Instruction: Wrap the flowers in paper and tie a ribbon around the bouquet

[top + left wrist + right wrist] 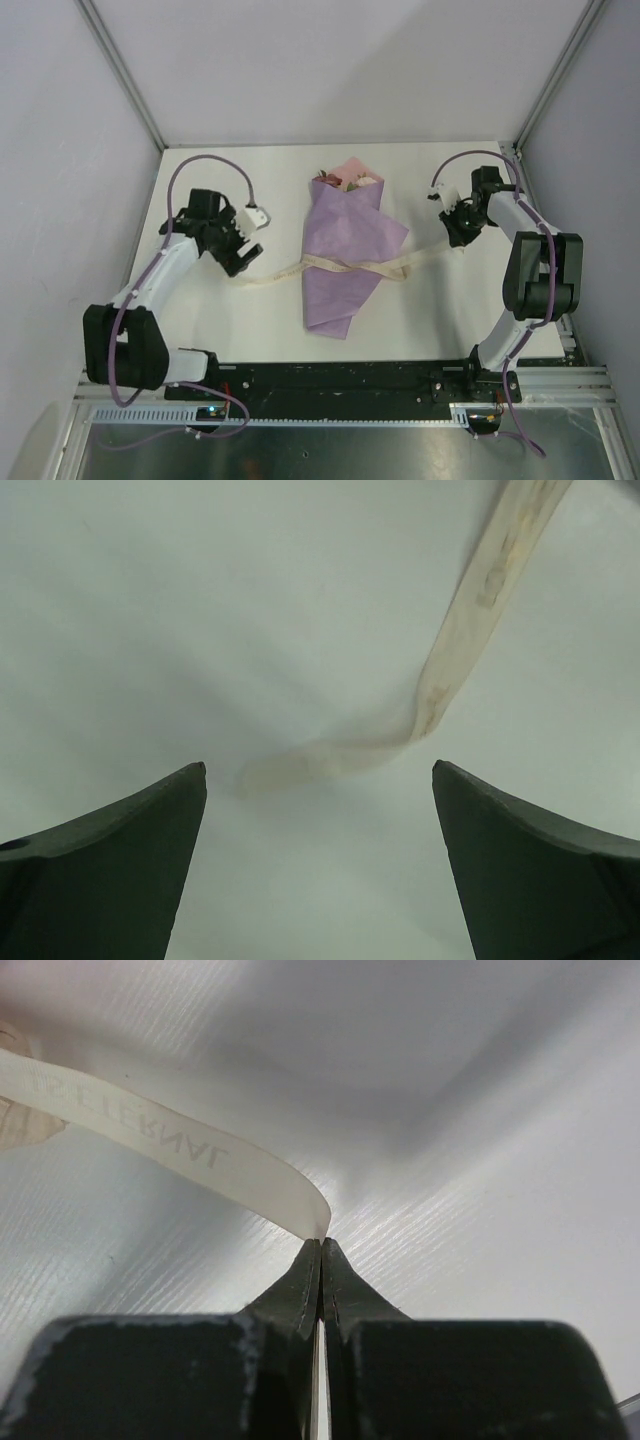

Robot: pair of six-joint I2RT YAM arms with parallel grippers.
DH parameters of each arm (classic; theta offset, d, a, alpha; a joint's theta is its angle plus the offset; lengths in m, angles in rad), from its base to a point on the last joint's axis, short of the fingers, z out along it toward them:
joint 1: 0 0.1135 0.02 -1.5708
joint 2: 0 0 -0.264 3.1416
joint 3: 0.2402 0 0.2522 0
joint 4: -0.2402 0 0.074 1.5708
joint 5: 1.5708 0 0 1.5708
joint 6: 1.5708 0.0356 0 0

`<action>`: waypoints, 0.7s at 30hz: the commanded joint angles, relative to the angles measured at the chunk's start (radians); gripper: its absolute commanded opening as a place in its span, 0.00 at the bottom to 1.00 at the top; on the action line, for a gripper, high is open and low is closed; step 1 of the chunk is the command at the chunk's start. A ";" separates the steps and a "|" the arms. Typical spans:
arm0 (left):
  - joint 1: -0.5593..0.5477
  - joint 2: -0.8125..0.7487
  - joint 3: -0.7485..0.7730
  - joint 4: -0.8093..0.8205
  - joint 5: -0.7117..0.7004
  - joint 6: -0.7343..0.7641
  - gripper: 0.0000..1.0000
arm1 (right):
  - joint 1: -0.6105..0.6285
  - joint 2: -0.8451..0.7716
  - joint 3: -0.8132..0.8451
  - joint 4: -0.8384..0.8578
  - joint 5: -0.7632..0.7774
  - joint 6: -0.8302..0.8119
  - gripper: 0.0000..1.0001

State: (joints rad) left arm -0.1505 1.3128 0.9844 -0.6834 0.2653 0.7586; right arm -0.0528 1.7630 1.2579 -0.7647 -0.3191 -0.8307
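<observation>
The bouquet [345, 255] lies flat on the tabletop [230, 320], midway between my two arms. Its lilac-purple paper cone points toward the arm bases, and its open mouth faces the far wall. The flowers [345, 182], pink and dark red heads, show at that mouth against a pink flap of paper.

The ribbon [340, 267] crosses the cone about halfway down and runs out on both sides. Just right of the cone it seems to double back on itself, though from above I cannot tell whether that is a knot or only a fold.

The left tail lies slack on the tabletop and ends just in front of my left hand [243, 262]. In the left wrist view the two fingers of that hand [320, 770] stand wide apart with nothing between them. The ribbon's [470, 610] end rests on the white surface [150, 630] ahead of the fingertips, touching neither.

The right tail lifts off the tabletop toward my right hand [460, 238]. In the right wrist view that hand [322, 1245] is pressed together on the very end of the ribbon [150, 1150]. The strip arcs away to the left above the tabletop [500, 1160], with faint lettering on its face.
</observation>
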 commanded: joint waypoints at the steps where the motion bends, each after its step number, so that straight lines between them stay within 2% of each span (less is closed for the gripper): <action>1: 0.069 0.050 -0.042 -0.147 -0.041 0.238 1.00 | -0.005 -0.019 0.028 0.011 0.011 0.023 0.00; 6: 0.044 0.148 -0.064 -0.136 -0.030 0.272 1.00 | -0.003 -0.013 0.032 0.007 0.016 0.033 0.00; 13: -0.016 0.278 -0.080 -0.034 -0.101 0.238 0.96 | -0.001 -0.019 0.032 -0.008 0.028 0.035 0.00; 21: -0.041 0.322 -0.055 -0.003 -0.138 0.252 0.83 | -0.002 -0.016 0.032 -0.017 0.041 0.034 0.00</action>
State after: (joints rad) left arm -0.1814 1.6089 0.9089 -0.7353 0.1612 0.9775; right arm -0.0547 1.7630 1.2587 -0.7723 -0.2932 -0.8036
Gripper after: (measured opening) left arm 0.862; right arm 0.010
